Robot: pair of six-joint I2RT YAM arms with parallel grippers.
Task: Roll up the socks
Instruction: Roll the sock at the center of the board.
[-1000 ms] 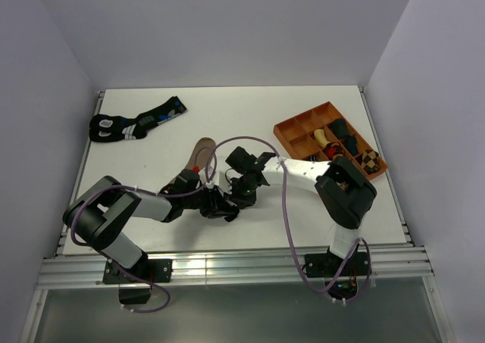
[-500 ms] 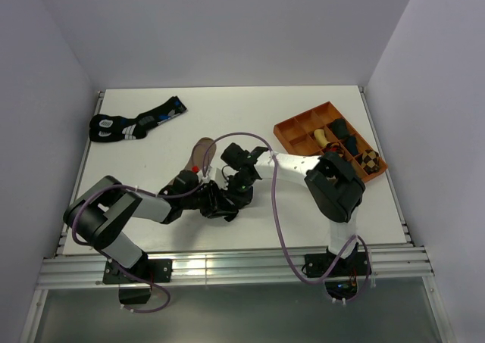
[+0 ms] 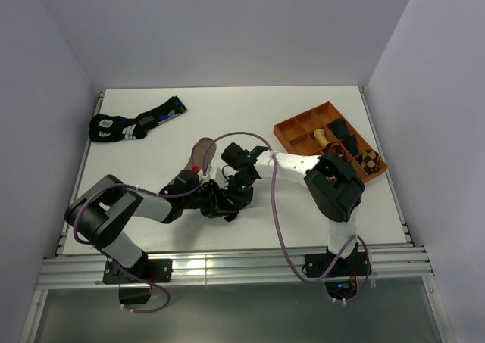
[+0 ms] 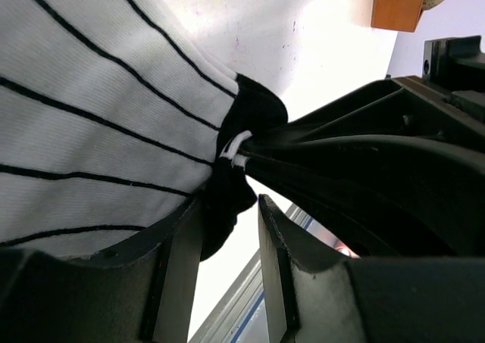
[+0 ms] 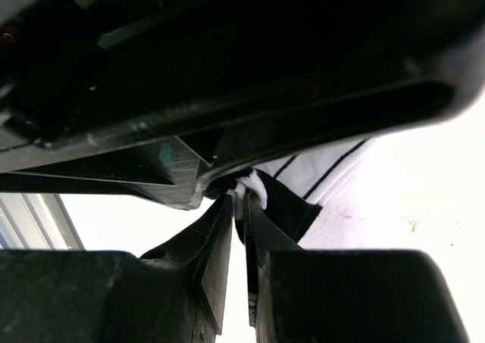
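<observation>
The white sock with thin black stripes (image 4: pixel 83 108) fills the upper left of the left wrist view. Its black end (image 4: pixel 254 112) is bunched where the right gripper (image 5: pixel 239 199) pinches it, shut on a fold of white and black cloth (image 5: pixel 284 203). My left gripper (image 4: pixel 231 207) is open just below. Black cloth brushes its left finger (image 4: pixel 182 260) and bare table shows between the jaws. From above, both grippers meet near the table's middle, left gripper (image 3: pixel 226 207) and right gripper (image 3: pixel 241 184), hiding that sock. The tan sock (image 3: pixel 201 151) lies just behind them, partly covered.
A pair of black socks with blue and white marks (image 3: pixel 132 123) lies at the back left. An orange divided tray (image 3: pixel 292 131) holding rolled bundles stands at the back right; its corner (image 4: pixel 398 2) shows in the left wrist view. The table's front rail runs close beneath the grippers.
My left gripper's jaws have spread apart, letting the sock's black end loose. The right gripper has shifted slightly left and stays pinched on the cloth.
</observation>
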